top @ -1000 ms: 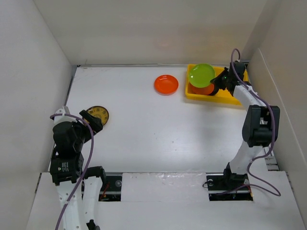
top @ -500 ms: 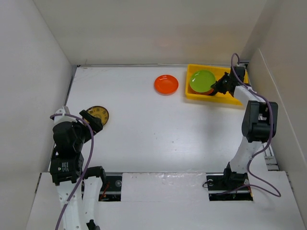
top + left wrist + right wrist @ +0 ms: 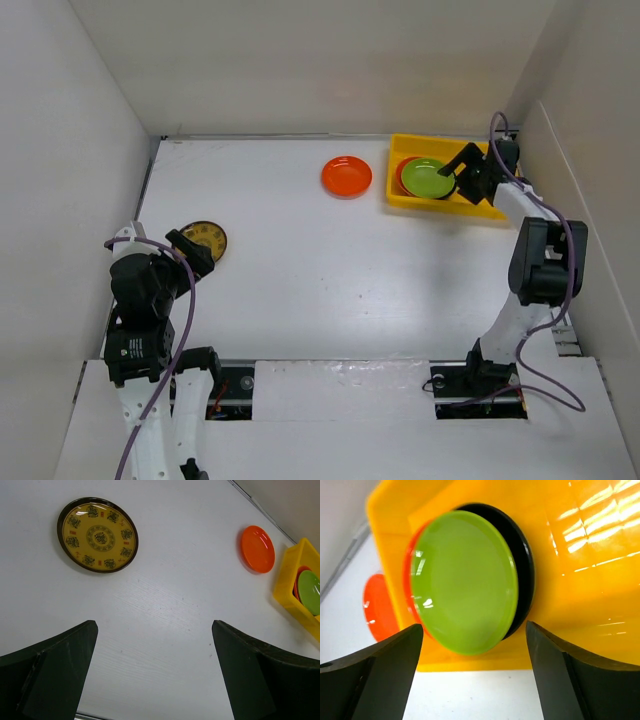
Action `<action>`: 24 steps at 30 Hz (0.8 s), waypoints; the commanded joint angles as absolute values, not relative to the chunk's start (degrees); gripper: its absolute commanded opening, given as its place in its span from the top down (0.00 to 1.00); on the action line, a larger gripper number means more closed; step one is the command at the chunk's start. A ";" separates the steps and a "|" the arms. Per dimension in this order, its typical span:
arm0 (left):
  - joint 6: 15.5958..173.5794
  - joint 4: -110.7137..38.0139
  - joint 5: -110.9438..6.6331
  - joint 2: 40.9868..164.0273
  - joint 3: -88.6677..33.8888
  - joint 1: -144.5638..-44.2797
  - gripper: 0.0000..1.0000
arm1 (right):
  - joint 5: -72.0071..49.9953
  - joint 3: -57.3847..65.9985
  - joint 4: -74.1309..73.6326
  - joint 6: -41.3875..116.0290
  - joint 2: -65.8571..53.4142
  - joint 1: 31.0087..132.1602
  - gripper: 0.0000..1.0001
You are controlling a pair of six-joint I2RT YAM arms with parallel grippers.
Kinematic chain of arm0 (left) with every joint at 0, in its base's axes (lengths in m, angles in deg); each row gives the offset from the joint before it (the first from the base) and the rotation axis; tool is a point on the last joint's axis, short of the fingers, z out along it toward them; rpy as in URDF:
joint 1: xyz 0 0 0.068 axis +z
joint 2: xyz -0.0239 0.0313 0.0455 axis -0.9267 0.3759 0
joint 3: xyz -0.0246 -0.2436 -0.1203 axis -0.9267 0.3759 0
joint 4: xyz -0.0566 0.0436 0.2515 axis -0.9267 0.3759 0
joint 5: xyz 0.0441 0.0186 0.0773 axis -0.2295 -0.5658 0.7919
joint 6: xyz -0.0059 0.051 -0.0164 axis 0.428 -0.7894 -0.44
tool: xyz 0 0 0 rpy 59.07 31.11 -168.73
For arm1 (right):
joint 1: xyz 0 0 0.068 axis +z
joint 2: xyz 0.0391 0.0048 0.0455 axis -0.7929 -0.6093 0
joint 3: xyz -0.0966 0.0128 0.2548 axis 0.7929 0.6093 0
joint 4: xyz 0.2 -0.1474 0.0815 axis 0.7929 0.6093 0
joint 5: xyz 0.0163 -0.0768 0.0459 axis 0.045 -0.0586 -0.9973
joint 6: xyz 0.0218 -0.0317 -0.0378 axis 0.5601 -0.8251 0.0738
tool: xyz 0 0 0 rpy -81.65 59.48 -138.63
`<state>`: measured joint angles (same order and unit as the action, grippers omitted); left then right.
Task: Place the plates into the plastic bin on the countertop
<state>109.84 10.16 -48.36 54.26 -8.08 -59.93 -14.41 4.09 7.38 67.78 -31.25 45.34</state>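
The yellow plastic bin (image 3: 490, 205) stands at the back right of the white countertop (image 3: 300, 270). In it a lime green plate (image 3: 427, 178) lies on an orange plate (image 3: 401, 176) and a black plate (image 3: 524, 562). My right gripper (image 3: 459, 174) stands open just right of the green plate, with nothing between its fingers. Another orange plate (image 3: 346, 177) lies on the countertop left of the bin. A brown-and-gold plate (image 3: 207, 238) lies at the left, just beyond my open, empty left gripper (image 3: 188, 256). In the left wrist view that plate (image 3: 97, 535) sits far ahead.
White walls close in the countertop on the left, back and right. The bin's right half (image 3: 590, 555) holds nothing that I can see. The arm bases sit at the near edge.
My right gripper lowered the green plate onto the stack in the bin and opened, letting it go. The left arm has not moved.
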 commanded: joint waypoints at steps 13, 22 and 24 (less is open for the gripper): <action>109.20 8.73 -48.82 54.52 -7.78 -60.10 0.00 | -14.62 11.82 -0.21 64.34 -17.78 64.28 0.00; 109.20 8.73 -48.82 55.05 -7.78 -60.10 0.00 | -15.48 8.84 -12.25 72.33 -30.94 84.17 0.02; 109.20 8.73 -48.29 55.05 -7.78 -60.10 0.00 | -21.98 5.96 -17.16 72.96 -34.90 88.72 0.06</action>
<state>109.84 10.16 -48.34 54.41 -8.08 -59.93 -16.14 10.16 -6.73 70.08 -31.49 85.32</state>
